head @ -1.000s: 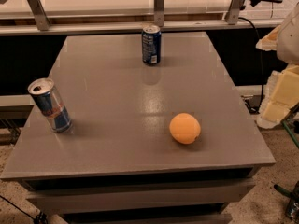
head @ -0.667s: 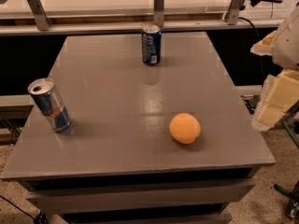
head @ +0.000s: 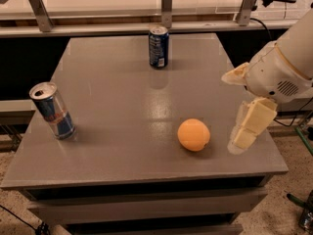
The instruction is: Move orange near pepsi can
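Gripper (head: 235, 110) has swung in from the table's right edge, lower now; spread, holding nothing. Orange (head: 194, 134) unmoved, just left of it. Pepsi can (head: 159, 46) far beyond-left. Grasp looks imminent.

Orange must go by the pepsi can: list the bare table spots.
Bare table on both sides of the pepsi can and in front of it, down to the orange. The middle, between the slim can at left and the orange, is free. Crowded only front right: the gripper hangs beside the orange.
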Motion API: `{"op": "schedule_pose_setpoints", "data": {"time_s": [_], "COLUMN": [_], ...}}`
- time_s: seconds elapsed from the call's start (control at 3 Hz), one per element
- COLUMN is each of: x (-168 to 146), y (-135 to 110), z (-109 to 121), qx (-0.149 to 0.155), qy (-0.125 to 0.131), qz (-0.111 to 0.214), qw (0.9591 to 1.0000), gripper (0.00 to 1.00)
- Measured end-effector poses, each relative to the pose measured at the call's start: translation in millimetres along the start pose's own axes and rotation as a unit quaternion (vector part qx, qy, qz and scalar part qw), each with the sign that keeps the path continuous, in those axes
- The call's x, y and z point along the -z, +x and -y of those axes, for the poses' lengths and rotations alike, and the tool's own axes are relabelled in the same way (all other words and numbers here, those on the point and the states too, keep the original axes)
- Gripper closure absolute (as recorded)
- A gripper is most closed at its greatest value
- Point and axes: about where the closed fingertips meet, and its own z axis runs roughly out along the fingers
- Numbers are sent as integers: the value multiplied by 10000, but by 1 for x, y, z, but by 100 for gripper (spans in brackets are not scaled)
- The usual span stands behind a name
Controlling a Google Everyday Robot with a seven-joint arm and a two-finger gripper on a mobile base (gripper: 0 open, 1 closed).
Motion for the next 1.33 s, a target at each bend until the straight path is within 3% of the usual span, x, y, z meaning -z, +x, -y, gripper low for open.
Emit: {"op": "schedule_pose_setpoints", "data": {"time_s": [0.33,0.67,1.33], "x": [-29,-48,-76], "y": [-18,-28,-18], "z": [-9,-20,-34], "qx": [112,222,316], "qy": [-337,-552,-492], "qz": [461,714,599], "qw": [9983,9957,9965], "gripper": [0,0,37]}}
